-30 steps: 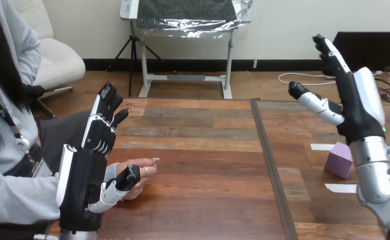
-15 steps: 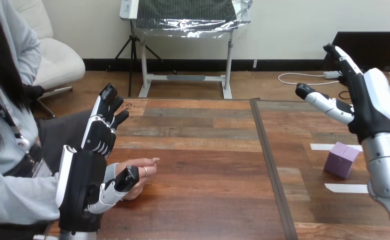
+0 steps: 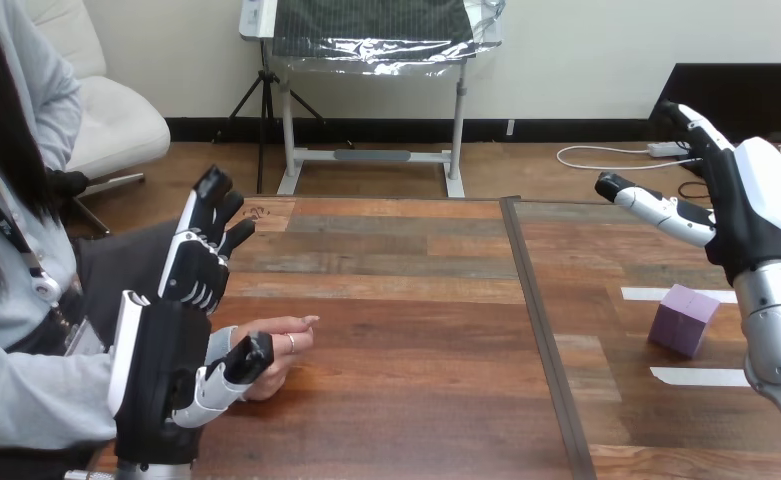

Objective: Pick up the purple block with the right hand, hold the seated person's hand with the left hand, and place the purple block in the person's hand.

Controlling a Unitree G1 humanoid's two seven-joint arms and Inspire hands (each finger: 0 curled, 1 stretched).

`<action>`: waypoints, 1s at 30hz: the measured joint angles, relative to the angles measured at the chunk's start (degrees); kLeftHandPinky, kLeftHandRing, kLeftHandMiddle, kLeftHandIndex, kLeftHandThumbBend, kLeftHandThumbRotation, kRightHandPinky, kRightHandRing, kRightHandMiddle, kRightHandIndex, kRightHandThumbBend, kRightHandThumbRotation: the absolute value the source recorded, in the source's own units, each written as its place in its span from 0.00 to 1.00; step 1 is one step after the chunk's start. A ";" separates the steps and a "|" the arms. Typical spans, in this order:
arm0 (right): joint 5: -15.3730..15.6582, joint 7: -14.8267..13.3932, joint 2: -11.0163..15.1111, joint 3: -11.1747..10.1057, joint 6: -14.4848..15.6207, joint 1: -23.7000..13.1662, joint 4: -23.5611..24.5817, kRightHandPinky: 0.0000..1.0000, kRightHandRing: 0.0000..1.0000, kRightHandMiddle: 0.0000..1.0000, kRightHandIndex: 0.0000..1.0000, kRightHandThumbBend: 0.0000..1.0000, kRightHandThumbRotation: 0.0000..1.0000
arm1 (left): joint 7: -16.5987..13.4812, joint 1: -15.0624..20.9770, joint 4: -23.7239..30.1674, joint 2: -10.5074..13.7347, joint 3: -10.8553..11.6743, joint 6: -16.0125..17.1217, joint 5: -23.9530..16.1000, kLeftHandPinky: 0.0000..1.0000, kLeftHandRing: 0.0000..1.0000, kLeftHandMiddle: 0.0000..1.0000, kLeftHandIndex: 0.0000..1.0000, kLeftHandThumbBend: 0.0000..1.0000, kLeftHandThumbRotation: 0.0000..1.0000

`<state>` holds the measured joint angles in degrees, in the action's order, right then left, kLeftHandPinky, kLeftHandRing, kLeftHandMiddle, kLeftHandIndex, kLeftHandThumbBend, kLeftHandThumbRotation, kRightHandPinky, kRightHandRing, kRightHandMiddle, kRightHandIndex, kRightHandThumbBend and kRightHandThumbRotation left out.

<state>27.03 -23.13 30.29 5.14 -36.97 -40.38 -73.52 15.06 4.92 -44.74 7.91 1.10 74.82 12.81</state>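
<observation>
Purple block (image 3: 684, 318) untouched on the table (image 3: 416, 300)! Near the left edge, the left hand (image 3: 166, 370) stands upright, fingers straight, its thumb in front of the person's hand (image 3: 278, 338) resting on the wood. Toward the right edge sits the block, between two white tape strips (image 3: 696, 376). Beyond and above it, the right hand (image 3: 756, 215) hangs spread wide, holding nothing.

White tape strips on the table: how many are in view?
2 white tape strips: one just beyond the purple block, one on its near side. The right arm may hide more.
</observation>
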 measured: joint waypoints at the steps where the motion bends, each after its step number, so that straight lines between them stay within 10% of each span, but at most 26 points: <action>1: 0.01 0.00 0.02 0.14 0.28 -0.08 -0.12 0.77 0.89 0.89 0.89 1.00 0.83 | 0.14 0.00 0.00 -0.01 0.00 0.00 0.17 0.90 0.96 0.98 0.96 1.00 0.75; 30: 0.90 1.44 0.29 3.06 8.45 -0.39 -3.11 0.76 0.87 0.86 0.87 1.00 0.72 | 2.57 -0.02 0.10 -0.04 -0.02 -0.01 2.50 0.91 0.97 0.99 0.97 1.00 0.75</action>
<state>27.93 -21.69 30.58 8.20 -28.51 -40.77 -76.62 17.63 4.91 -44.64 7.87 1.08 74.81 15.31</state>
